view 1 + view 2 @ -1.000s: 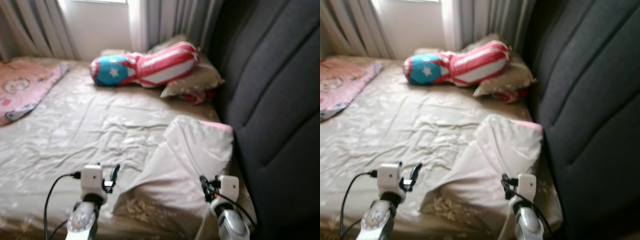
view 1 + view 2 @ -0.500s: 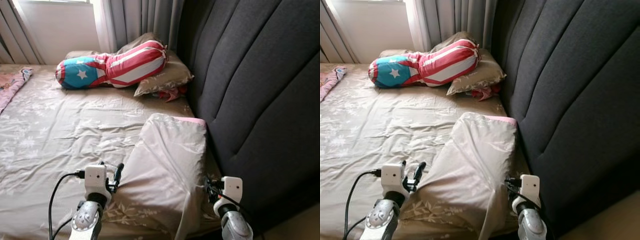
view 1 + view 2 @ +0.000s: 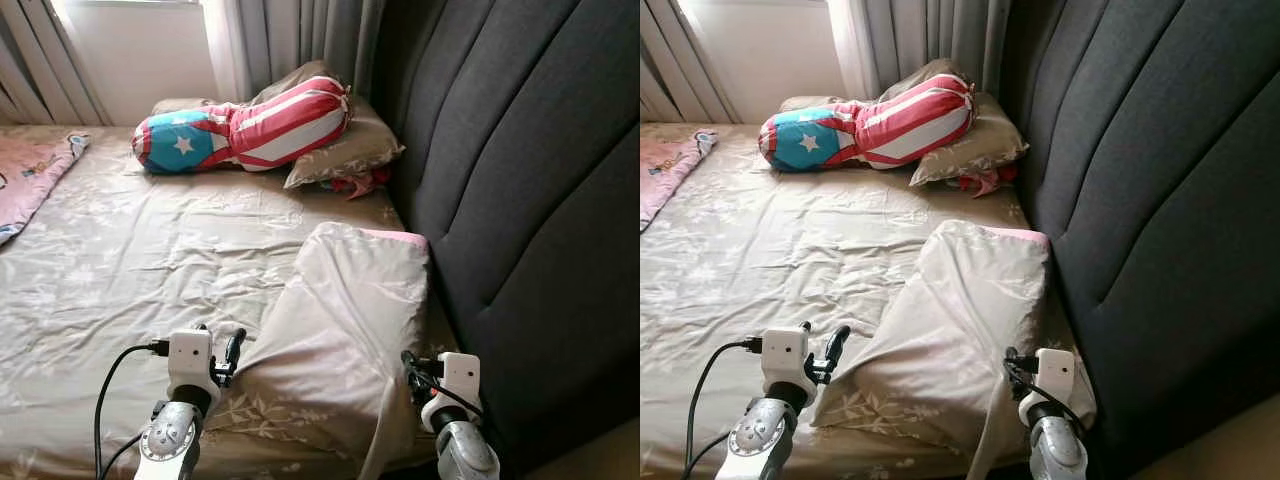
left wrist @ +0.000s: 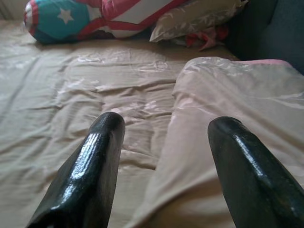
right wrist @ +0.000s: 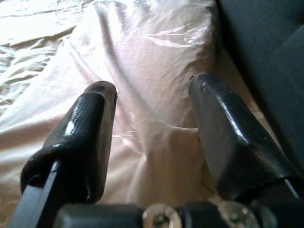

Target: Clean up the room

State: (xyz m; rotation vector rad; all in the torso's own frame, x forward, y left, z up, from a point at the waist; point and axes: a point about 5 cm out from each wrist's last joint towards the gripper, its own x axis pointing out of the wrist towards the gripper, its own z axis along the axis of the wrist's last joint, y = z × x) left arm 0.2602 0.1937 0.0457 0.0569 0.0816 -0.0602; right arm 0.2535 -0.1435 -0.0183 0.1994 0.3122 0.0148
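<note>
A pale beige pillow (image 3: 345, 320) with a pink edge lies on the bed against the dark grey headboard (image 3: 520, 200). My left gripper (image 3: 230, 352) hovers open at the pillow's near left corner, its fingers (image 4: 97, 156) apart over pillow and sheet. Low at the pillow's near right corner, my right gripper (image 3: 408, 368) is open too, its fingers (image 5: 92, 123) spread over the pillowcase with nothing between them. A red-and-white striped bolster (image 3: 245, 130) with a blue starred end rests at the head of the bed, on a beige patterned pillow (image 3: 350, 150).
The bed carries a wrinkled beige sheet (image 3: 150, 250). A pink blanket (image 3: 30, 170) lies at the far left. A small red cloth (image 3: 355, 183) peeks out under the patterned pillow. Grey curtains (image 3: 300, 40) hang behind the bed.
The camera swung right and then a little back left, and the picture sharpened. Both grippers stay open beside the pillow; nothing on the bed has moved.
</note>
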